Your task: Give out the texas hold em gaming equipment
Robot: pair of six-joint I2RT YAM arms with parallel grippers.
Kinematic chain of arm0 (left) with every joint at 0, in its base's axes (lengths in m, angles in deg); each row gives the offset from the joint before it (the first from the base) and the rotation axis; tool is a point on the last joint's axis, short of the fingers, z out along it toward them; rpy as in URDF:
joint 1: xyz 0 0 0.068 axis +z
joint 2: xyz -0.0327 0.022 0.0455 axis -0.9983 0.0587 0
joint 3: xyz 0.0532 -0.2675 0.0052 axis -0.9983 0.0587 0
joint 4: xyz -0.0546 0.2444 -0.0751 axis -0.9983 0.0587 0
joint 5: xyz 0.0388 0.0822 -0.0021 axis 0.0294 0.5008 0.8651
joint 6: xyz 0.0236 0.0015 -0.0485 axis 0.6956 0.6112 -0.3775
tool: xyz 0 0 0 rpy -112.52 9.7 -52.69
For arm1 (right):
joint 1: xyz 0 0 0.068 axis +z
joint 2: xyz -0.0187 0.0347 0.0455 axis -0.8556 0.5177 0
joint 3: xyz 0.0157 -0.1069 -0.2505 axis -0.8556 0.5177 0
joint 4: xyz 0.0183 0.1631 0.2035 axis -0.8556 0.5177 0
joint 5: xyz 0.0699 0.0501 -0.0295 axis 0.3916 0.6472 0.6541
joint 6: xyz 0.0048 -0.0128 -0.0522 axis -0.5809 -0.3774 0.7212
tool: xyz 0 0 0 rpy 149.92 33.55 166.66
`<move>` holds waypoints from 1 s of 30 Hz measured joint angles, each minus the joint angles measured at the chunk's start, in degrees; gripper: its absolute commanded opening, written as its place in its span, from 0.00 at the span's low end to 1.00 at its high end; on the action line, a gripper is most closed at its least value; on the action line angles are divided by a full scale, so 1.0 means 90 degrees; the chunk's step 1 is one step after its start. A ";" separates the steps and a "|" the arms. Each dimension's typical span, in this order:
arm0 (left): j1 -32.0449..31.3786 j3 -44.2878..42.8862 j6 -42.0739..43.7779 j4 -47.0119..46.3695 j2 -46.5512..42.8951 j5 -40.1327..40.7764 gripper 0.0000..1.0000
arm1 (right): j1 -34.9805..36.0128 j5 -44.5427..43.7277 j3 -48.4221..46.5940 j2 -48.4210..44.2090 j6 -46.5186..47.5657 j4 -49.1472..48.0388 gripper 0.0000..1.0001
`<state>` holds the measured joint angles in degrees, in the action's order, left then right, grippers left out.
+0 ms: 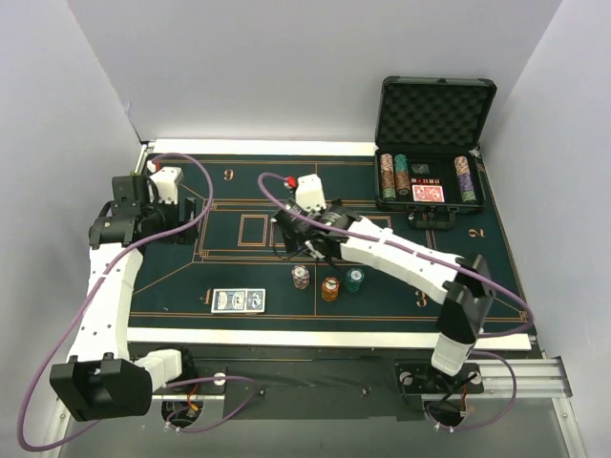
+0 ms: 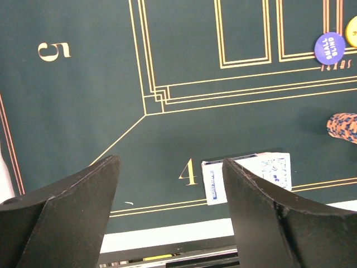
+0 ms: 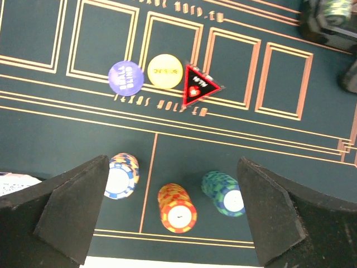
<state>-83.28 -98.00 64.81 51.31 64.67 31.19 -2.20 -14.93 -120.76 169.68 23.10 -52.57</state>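
Two blue-backed cards [image 1: 238, 301] lie side by side on the green felt by the number 4. They also show in the left wrist view [image 2: 268, 170], partly behind a finger. Three chip stacks stand in a row: white-blue [image 1: 301, 277] [image 3: 121, 176], orange [image 1: 330, 288] [image 3: 177, 207] and teal [image 1: 355, 280] [image 3: 224, 194]. My right gripper [image 1: 304, 248] [image 3: 173, 163] is open and empty, above and just behind the stacks. My left gripper [image 1: 189, 207] [image 2: 170, 162] is open and empty, held over the felt at the left.
A purple small-blind button [image 3: 125, 78], a yellow button [image 3: 165, 71] and a black-red triangular marker [image 3: 198, 86] lie mid-table. The open black case [image 1: 434, 105] at the back right holds chip rows [image 1: 387, 174] and a red-backed deck [image 1: 429, 194]. White walls enclose the table.
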 measured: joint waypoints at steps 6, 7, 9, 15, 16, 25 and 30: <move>0.0493 0.0005 0.0005 -0.0002 0.0340 -0.0226 0.91 | 0.0112 0.0413 -0.0313 0.0996 -0.0073 -0.0325 0.88; 0.0566 0.0005 0.0005 -0.0002 0.0420 -0.0291 0.91 | 0.0109 0.0483 -0.0379 0.1161 -0.0087 -0.0374 0.88; 0.0680 0.0002 0.0005 0.0005 0.0602 -0.0420 0.91 | 0.0085 0.0644 -0.0554 0.1520 -0.0109 -0.0503 0.88; 0.0724 -0.0090 0.0007 0.0024 0.0782 -0.0721 0.93 | -0.0143 0.1154 -0.0765 0.2234 -0.0211 -0.0969 0.87; 0.0724 -0.0129 0.0010 0.0027 0.0792 -0.0767 0.93 | -0.0211 0.1239 -0.0767 0.2310 -0.0245 -0.1027 0.87; 0.0724 -0.0277 0.0005 0.0007 0.0826 -0.0918 0.94 | -0.0775 0.1812 -0.0770 0.2691 -0.0549 -0.1489 0.77; 0.0724 -0.0277 -0.0005 -0.0002 0.0826 -0.0916 0.94 | -0.0787 0.1979 -0.0770 0.2909 -0.0622 -0.1579 0.72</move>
<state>-76.77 -100.49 64.76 51.29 72.10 22.95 -9.28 2.88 -127.69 195.86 17.51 -66.78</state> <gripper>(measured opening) 0.939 0.734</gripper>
